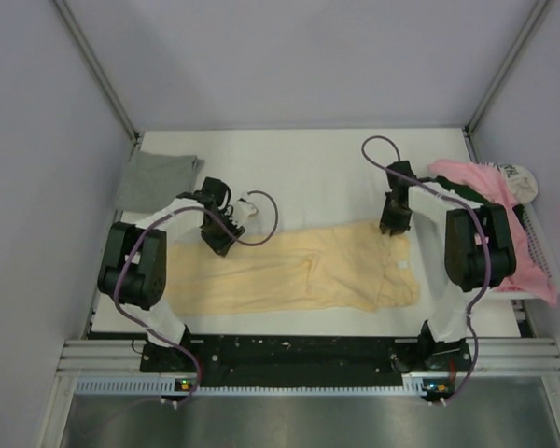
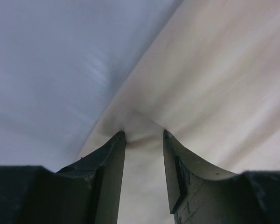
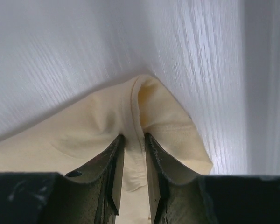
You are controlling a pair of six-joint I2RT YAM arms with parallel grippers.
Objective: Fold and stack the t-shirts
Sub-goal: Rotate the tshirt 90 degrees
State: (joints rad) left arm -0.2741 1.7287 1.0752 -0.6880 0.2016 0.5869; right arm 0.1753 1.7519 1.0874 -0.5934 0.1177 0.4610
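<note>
A pale yellow-peach t-shirt [image 1: 299,271] lies spread flat across the near half of the white table [image 1: 308,168]. My left gripper [image 1: 219,238] is at its far left edge. In the left wrist view my left gripper [image 2: 143,135] is part open over a raised pucker of the t-shirt's cloth [image 2: 214,84]. My right gripper [image 1: 393,227] is at the shirt's far right corner. In the right wrist view my right gripper [image 3: 134,137] is shut on a hemmed fold of the shirt [image 3: 98,126]. A grey t-shirt [image 1: 154,179] lies folded at the far left. A pink t-shirt [image 1: 476,182] lies crumpled at the far right.
A white mesh basket [image 1: 539,247] stands at the table's right edge, with the pink cloth draped over it and a white printed cloth [image 1: 521,179] on top. Grey walls close in on the left, back and right. Cables loop from both wrists above the table.
</note>
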